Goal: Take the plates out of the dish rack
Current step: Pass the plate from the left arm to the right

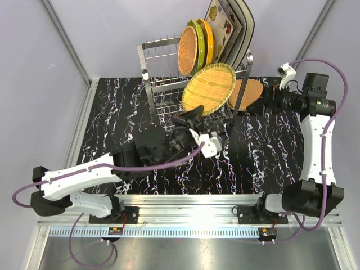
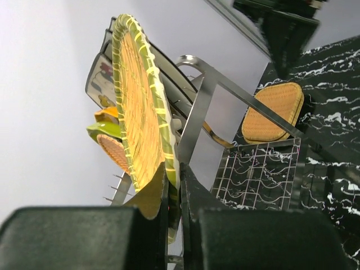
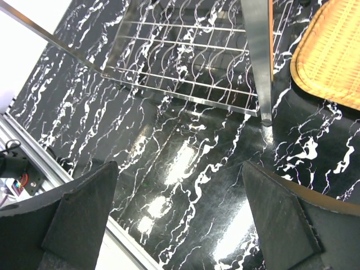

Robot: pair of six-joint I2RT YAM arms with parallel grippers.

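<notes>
since the next move is prob. a set-down, what counts is where bare table [image 1: 107, 124] lies: on the near side and to the left of the left end effector [image 1: 194, 117], away from the dish rack [image 1: 163, 79], which stands just beyond it. racked plates [image 1: 225, 28] stand on edge in the top tier, above and beyond that end effector: square flowered ones at the back, then orange, yel-green and a tan woven round. the green-rimmed woven plate [image 1: 209, 88] looks out of the prongs. it is on edge w/ its disc rising straight up from the left end effector, which is pinched on its lower rim. the right end effector [image 3: 180, 219] is spread wide w/ nothing in it; a tan plate [image 3: 332, 56] lies flat on the table just ahead of it, beside a rack leg. judgement: left arm carries and lowers; right arm is nearer the flat tan one.
</notes>
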